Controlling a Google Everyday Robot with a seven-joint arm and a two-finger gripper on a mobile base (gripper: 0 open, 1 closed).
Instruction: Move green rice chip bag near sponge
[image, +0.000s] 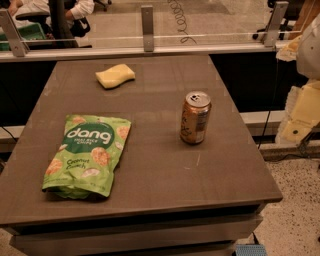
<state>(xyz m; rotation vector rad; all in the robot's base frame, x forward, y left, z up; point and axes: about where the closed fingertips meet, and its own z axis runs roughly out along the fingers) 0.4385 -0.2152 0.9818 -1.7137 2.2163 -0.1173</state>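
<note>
**Speaker 1:** What is laid out on the surface?

**Speaker 2:** A dark grey-brown surface (165, 170) is seen from the front and slightly above, and three things are set on it. The green rice chip bag (89, 155) is laid flat at the front left, with white "dang" lettering on a dark green circle facing up and round rice chips pictured below it. The sponge (115, 75), pale yellow with a wavy outline, is placed at the back left. The two are well apart, with bare surface between them. A brownish-orange can (195, 117) is stood upright right of centre, apart from both.

**Speaker 1:** Where is the claw, and what state is it in?

**Speaker 2:** The claw (299, 120), cream-yellow, is seen at the far right edge, off the side of the surface and over a speckled floor (295, 220). None of the three things is touched by it. Whether it is wide or narrow cannot be told.
</note>
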